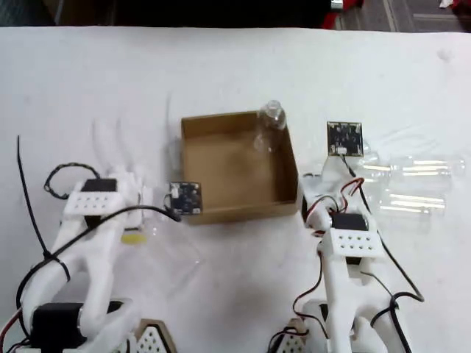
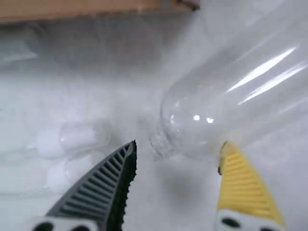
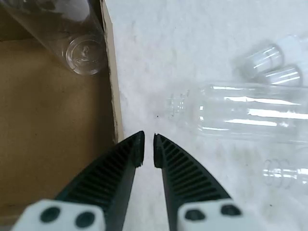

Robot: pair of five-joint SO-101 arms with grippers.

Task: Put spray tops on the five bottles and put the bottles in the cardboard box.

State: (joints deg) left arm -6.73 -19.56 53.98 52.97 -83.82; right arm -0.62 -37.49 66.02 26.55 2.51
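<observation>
High view: cardboard box (image 1: 235, 169) at mid-worktop (image 1: 221, 66). A boxed bottle (image 1: 269, 121) leans in its far corner. Loose bottles (image 1: 412, 176) lie outside it, probably awaiting tops.

Left wrist view: left gripper (image 2: 179, 147), fingers spread either side of a capless bottle (image 2: 231, 96), likely to seize it. Spray tops (image 2: 67, 139) lie near.

Right wrist view: right gripper (image 3: 147, 144), fingers all but closed and empty, just beside the box wall.

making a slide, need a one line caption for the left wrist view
Open left gripper poised at the neck of a clear bottle lying beside white spray tops
</observation>
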